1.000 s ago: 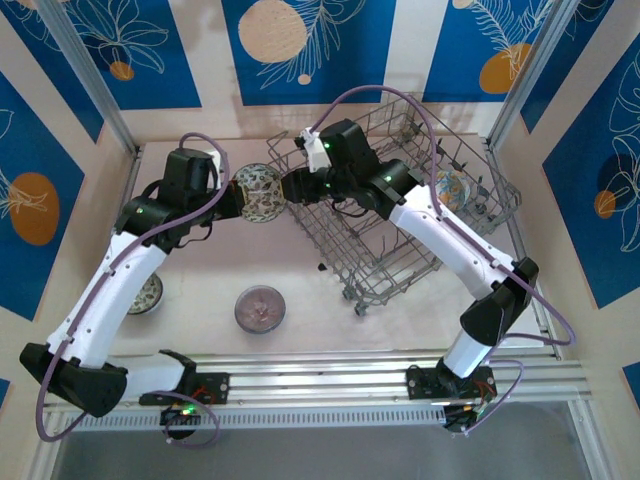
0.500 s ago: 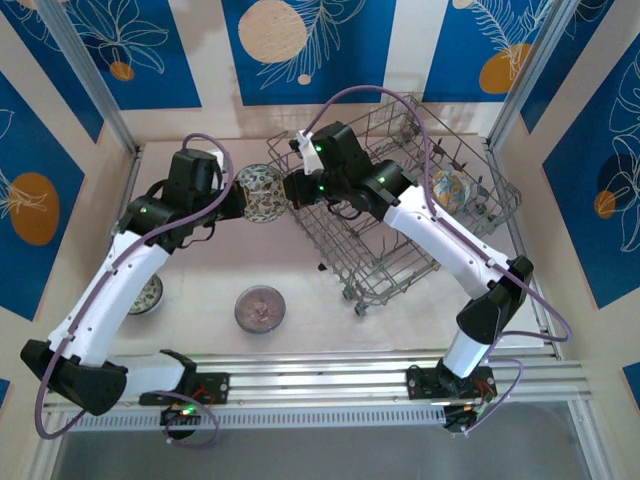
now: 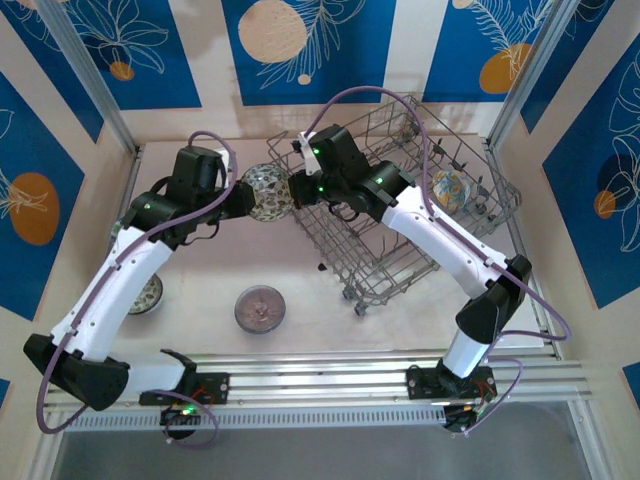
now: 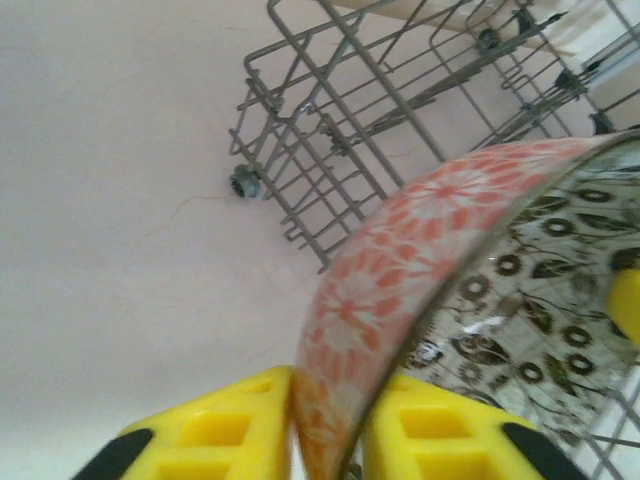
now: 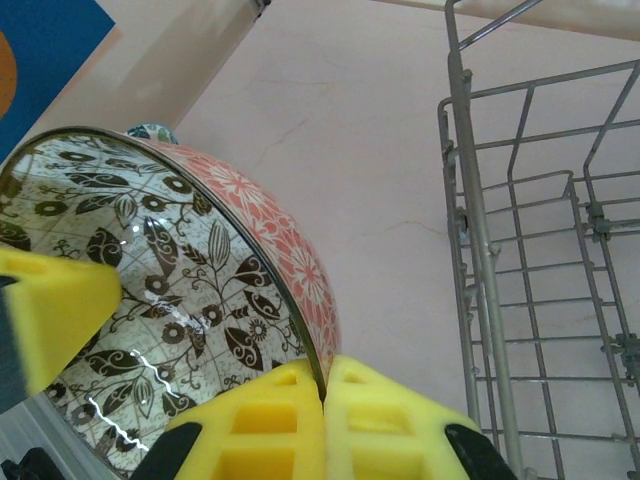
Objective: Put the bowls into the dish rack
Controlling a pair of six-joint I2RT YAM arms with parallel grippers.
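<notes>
A patterned bowl (image 3: 268,192), dark leaf print inside and coral floral outside (image 4: 450,300) (image 5: 180,270), hangs face up in the air just beside the left end of the dish rack (image 3: 395,265), above the table (image 3: 230,255). The right gripper pinches it while the left, on the opposite side, is letting go. The left gripper (image 3: 242,200) is opening around the rim, one yellow finger inside the bowl and one outside in its wrist view (image 4: 335,425). The right gripper (image 3: 293,188) is clenched on the opposite rim. An orange-and-blue bowl (image 3: 450,187) stands on edge inside the rack at its far right end. A pinkish-grey bowl (image 3: 260,308) sits on the table near the front, and a green-rimmed bowl (image 3: 148,293) lies partly under the left arm.
</notes>
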